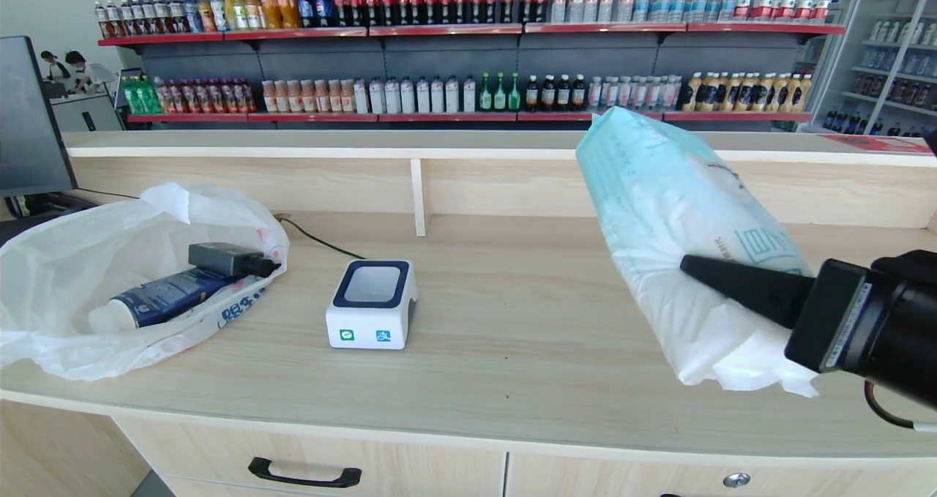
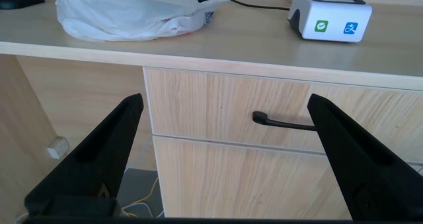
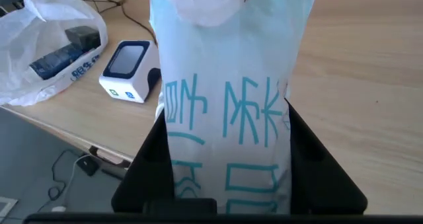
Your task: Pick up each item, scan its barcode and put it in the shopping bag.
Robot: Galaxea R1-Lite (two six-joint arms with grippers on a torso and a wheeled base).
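Now, soft pack (image 1: 681,241) held over the tabletop's (image 1: 512,350) right end.
Right gripper (image 3: 228,164) fingers (image 1: 732,285) clench its lower end; the limp wrap may slip before reaching the scanner (image 1: 372,304). Left gripper (image 2: 225,102) fingers (image 2: 99,158) spread, released.

The left gripper (image 2: 225,99) holds its jaws spread wide. Framed in the gap between them is a wooden drawer front (image 2: 198,102), its black handle (image 2: 284,123) close to one jaw. Beyond the tips, on the counter (image 2: 218,52), the white shopping bag (image 2: 125,16) lies past one jaw and the white scanner (image 2: 330,16) past the other
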